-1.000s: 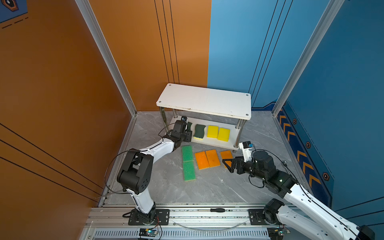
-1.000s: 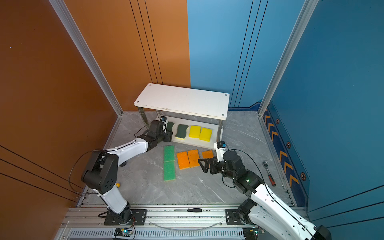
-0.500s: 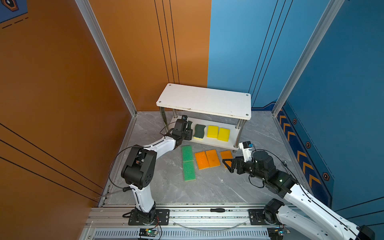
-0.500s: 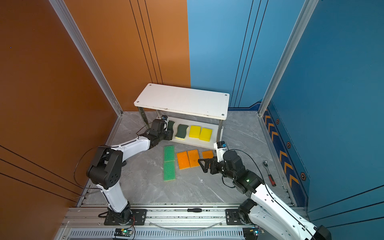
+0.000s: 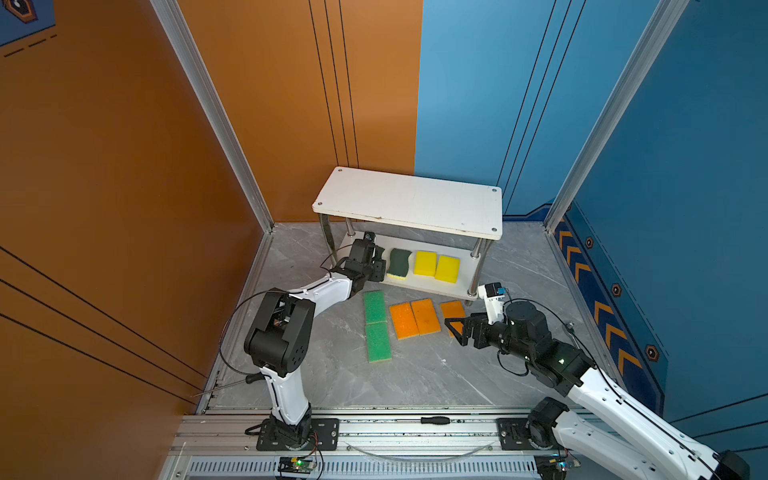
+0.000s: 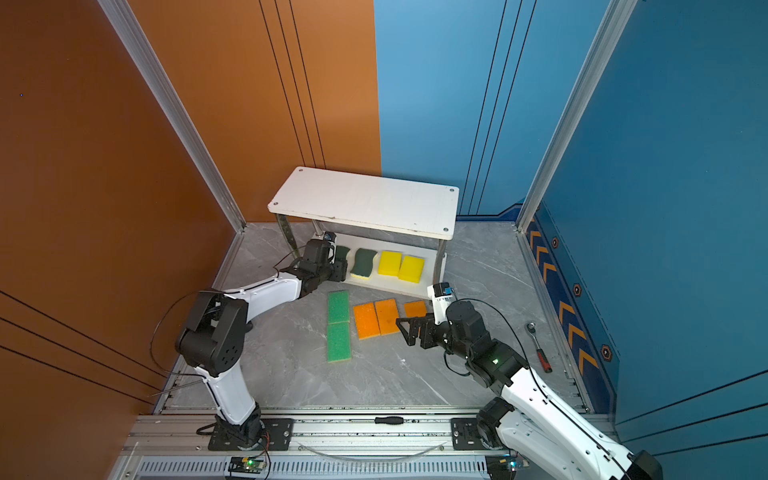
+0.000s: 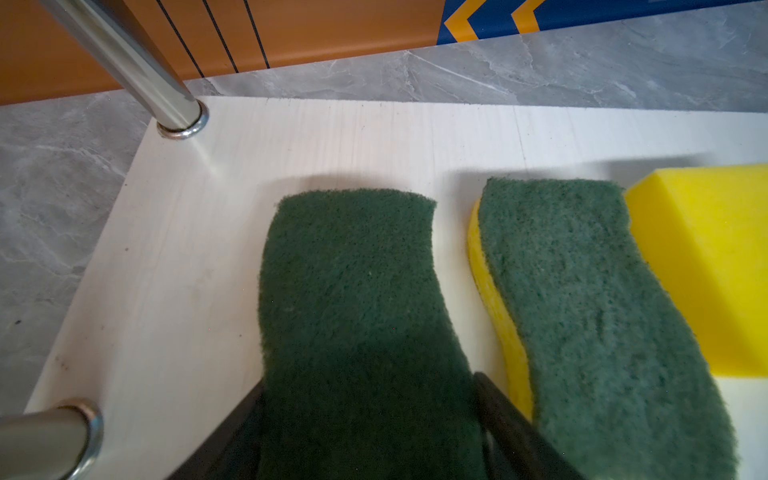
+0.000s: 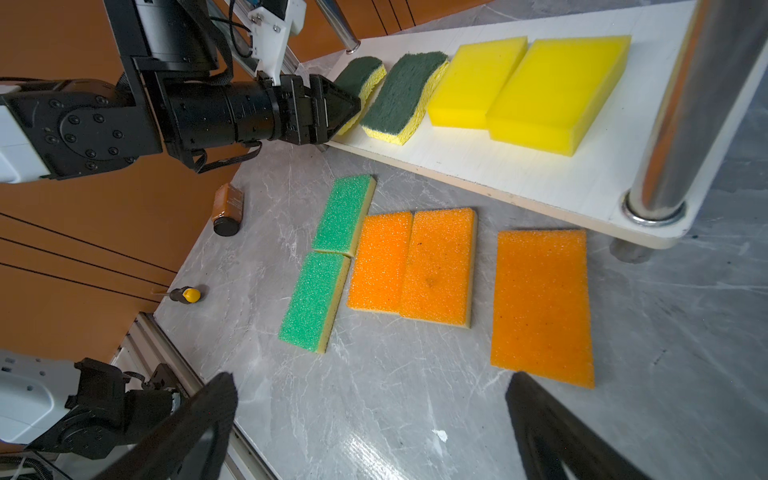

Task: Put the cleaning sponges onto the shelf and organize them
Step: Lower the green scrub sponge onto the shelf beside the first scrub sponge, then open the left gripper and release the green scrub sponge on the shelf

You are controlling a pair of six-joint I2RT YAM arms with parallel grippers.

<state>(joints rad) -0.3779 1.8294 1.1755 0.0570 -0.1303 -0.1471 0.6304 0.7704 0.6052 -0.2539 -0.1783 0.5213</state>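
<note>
A dark-green wavy sponge [image 7: 353, 291] lies on the shelf's lower board [image 7: 187, 249] between the left jaws; whether they grip it cannot be told; a second dark-green sponge [image 7: 582, 291] lies just beside them; the right jaws stand wide open and empty, an orange sponge [image 8: 540, 303] just ahead on the worktop [image 8: 395, 395].

White shelf [image 5: 409, 197], dark-green sponges [image 5: 400, 259], yellow sponges [image 5: 426, 262], orange sponges [image 5: 424, 316], light-green sponges [image 5: 378, 341]

Orange sponge [image 5: 452, 308] partly behind right end effector [image 5: 454, 331]
</note>
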